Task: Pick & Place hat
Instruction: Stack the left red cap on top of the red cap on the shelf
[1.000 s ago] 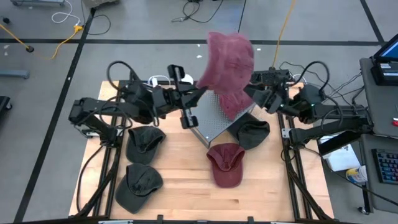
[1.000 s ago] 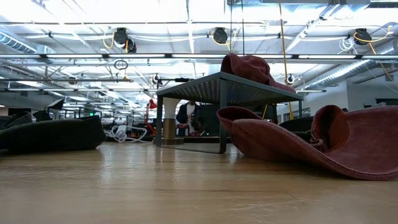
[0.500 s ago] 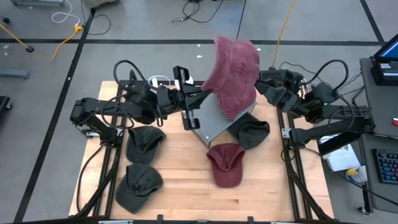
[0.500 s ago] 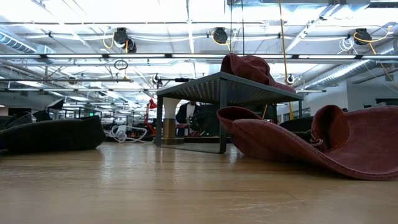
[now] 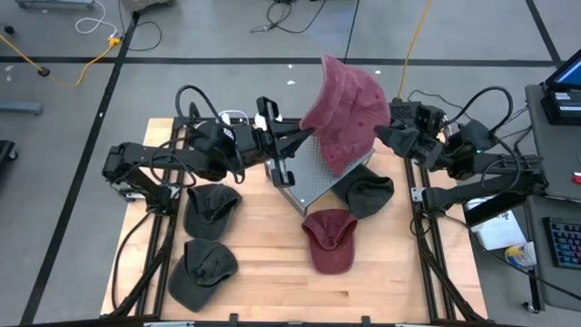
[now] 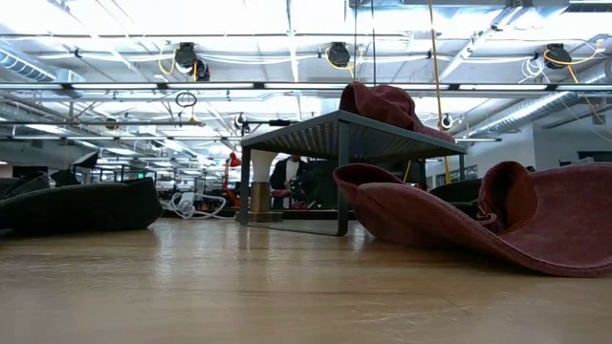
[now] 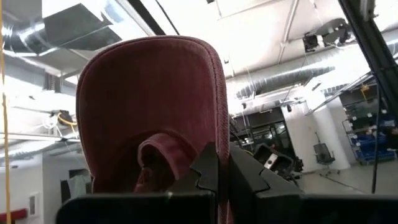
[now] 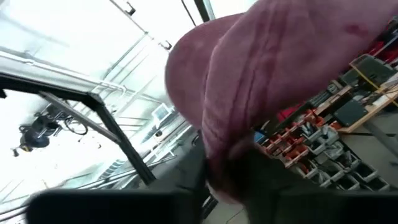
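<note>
My left gripper holds a maroon hat [image 5: 347, 107] in the air above a grey metal stand [image 5: 309, 182]. My left gripper [image 5: 306, 136] is shut on its left edge, and my right gripper [image 5: 383, 136] is closing on its right edge. Below it, another maroon piece [image 5: 345, 162] lies on the stand's top. The low view shows that piece [image 6: 387, 103] on the stand [image 6: 335, 134]; I cannot tell whether it is a separate hat. The held hat takes up part of the left wrist view [image 7: 149, 118] and the right wrist view [image 8: 249, 81]. My left gripper pinches the hat's stitched brim edge [image 7: 219, 132] between its two fingers. It comes from the table's left and slants upward. The hat stands upright above the fingers. My right gripper has a fold of the hat's rim [image 8: 225, 152] between its fingers and comes from the table's right. The fingers themselves hide the exact place of contact.
A maroon cap [image 5: 329, 238] lies on the wooden table in front of the stand. A dark cap [image 5: 368, 193] lies at the stand's right, and two more [image 5: 211, 207] [image 5: 204, 270] lie at the near left. Cables and a laptop are beyond the table's right edge.
My left gripper has moved toward the table's right, carrying the hat's left edge with it. The hat has shifted right and turned about, and it stays up in the air. My right gripper has drawn back slightly toward the right and now stands at the hat's right edge.
</note>
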